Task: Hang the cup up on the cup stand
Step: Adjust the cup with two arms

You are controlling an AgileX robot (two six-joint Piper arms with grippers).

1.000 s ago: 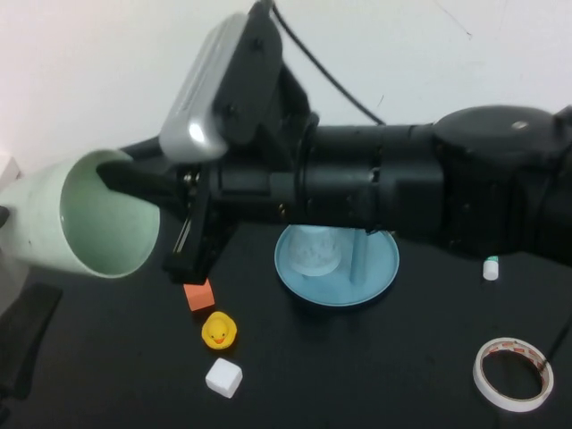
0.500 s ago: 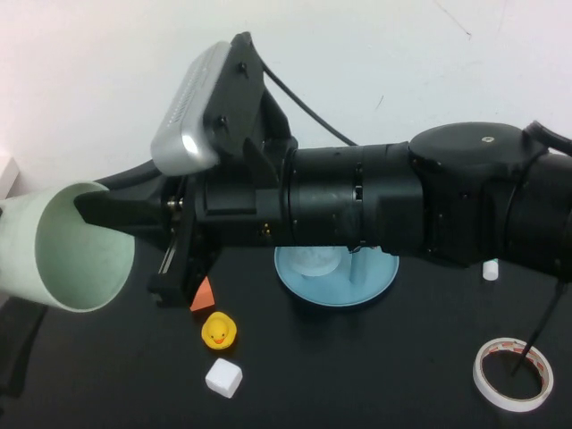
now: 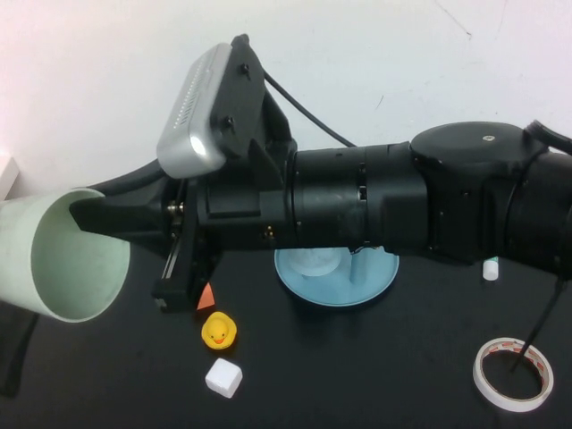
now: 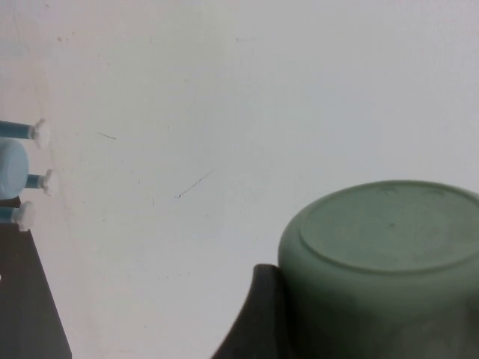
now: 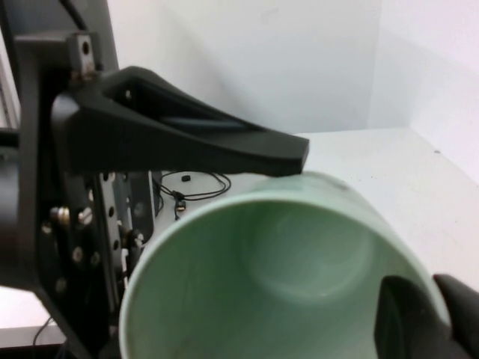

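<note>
The right gripper (image 3: 85,214) reaches across to the far left, jaws clamped on the cup's (image 3: 67,259) rim — cup sideways, airborne, well left of the stand (image 3: 375,284). The left gripper (image 4: 251,321) touches the cup's base; its jaws can't be judged.

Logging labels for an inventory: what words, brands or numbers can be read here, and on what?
None readable: the cup, the cup stand, the tape roll and the duck show no text.
Right gripper grips the cup rim; left gripper holds its base.

Raised high view angled down, both wrist views close on cup (image 3: 67,259)
</note>
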